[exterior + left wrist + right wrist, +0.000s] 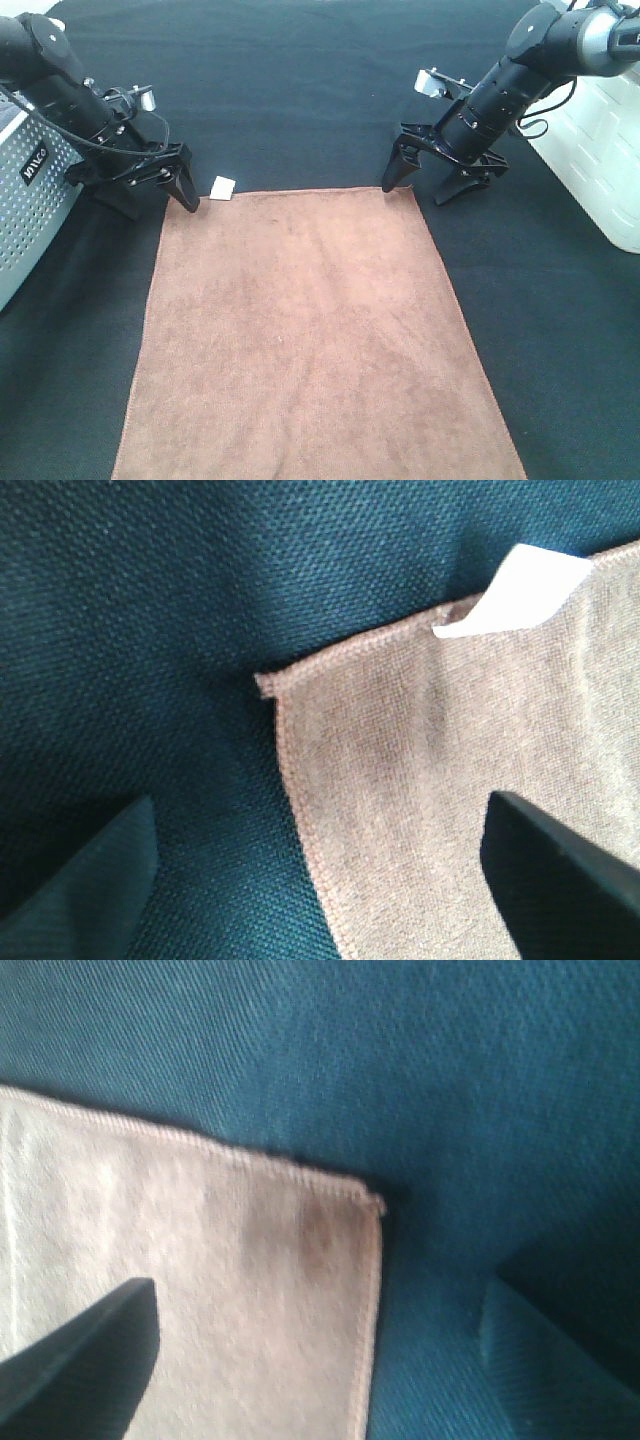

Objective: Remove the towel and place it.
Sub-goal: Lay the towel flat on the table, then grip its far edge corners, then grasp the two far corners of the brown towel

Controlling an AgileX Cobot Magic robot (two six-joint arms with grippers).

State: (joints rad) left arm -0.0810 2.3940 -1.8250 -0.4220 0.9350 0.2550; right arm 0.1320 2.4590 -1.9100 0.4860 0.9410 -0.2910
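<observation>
The towel (310, 340) lies flat, long axis front-to-back, tag (222, 187) at far-left corner.

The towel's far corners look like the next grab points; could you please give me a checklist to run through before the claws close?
1. Left claw open: ok.
2. Right claw open: ok.
3. Towel lying flat on the black table cloth: ok.
4. Left corner lined up between the left claw's jaws: ok.
5. Right corner lined up between the right claw's jaws: ok.
6. Claws low enough to pinch the fabric: cannot tell.
</observation>
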